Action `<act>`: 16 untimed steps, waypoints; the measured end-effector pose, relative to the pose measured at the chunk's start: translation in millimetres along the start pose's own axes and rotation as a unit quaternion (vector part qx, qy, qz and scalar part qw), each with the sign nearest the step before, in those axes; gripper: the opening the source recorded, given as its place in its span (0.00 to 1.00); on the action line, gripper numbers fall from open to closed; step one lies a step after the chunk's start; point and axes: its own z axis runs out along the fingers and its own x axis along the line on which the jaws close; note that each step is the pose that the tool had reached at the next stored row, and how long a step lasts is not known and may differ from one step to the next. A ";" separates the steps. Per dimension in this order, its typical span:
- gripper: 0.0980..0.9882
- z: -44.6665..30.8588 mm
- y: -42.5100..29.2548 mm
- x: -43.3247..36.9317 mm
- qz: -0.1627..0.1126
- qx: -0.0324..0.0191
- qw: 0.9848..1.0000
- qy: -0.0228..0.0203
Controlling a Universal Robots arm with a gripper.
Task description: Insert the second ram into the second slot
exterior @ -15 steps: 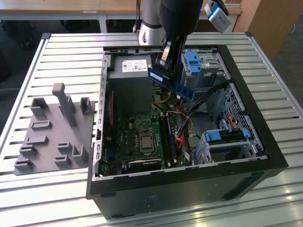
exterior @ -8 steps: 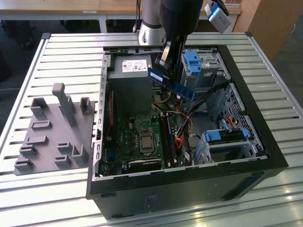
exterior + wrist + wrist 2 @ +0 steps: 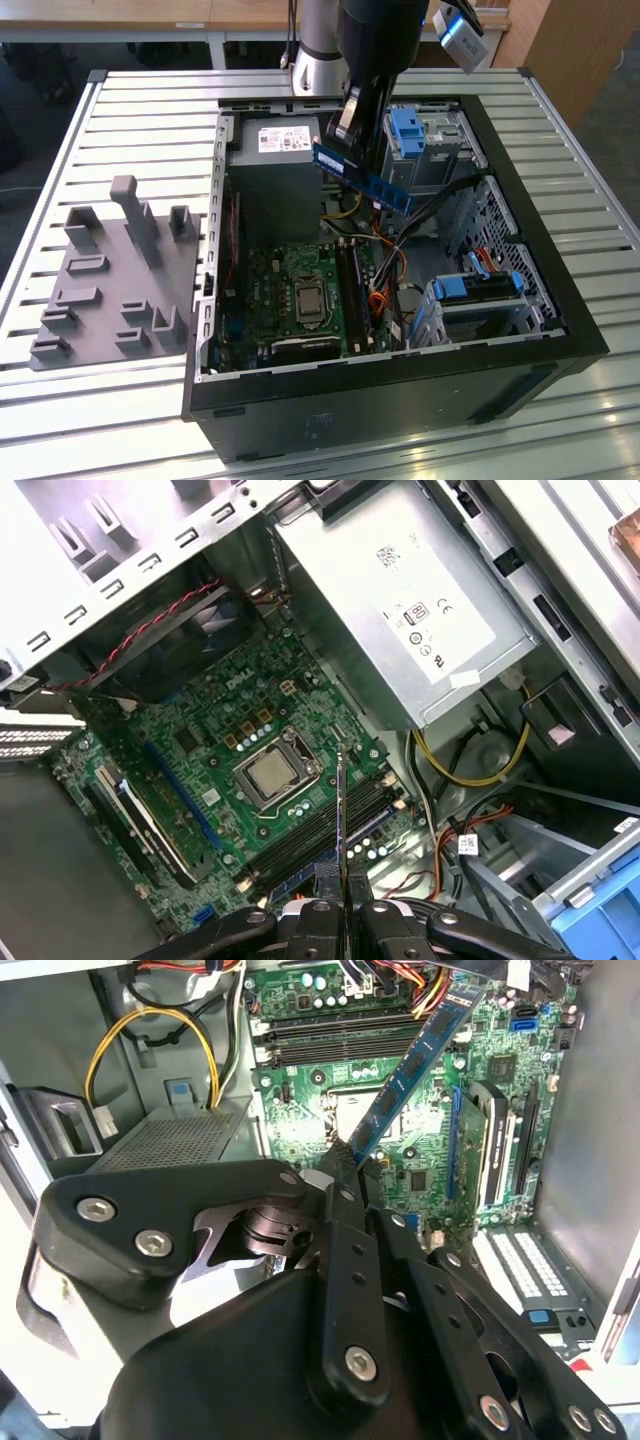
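The second ram (image 3: 385, 190) is a long, thin blue board. It hangs tilted in the air above the open computer case (image 3: 540, 290), over the area by the power supply. My gripper (image 3: 342, 148) is shut on it near the middle. In the second wrist view the ram (image 3: 415, 1065) reaches out from the gripper (image 3: 345, 1172) over the green motherboard. In the first wrist view I see the ram (image 3: 341, 810) edge-on, rising from the gripper (image 3: 345, 908) above the dark memory slots (image 3: 315, 835). These slots (image 3: 353, 285) lie beside the processor socket, well below the ram.
A grey power supply (image 3: 275, 165) fills the case's far corner, with yellow and orange cables (image 3: 375, 235) beside it. Light-blue drive-bay latches (image 3: 405, 130) (image 3: 480, 287) sit on the exterior view's right. A grey fixture plate (image 3: 115, 285) with upright holders lies outside the case on the left.
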 end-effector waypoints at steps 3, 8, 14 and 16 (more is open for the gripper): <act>0.04 0.2 0.0 0.0 0.012 0.000 1.000 0.000; 0.04 0.5 0.0 0.0 0.034 0.001 0.999 -0.001; 0.04 1.3 0.0 0.0 0.060 0.001 0.998 -0.002; 0.04 1.4 0.0 0.0 0.066 0.001 0.998 -0.002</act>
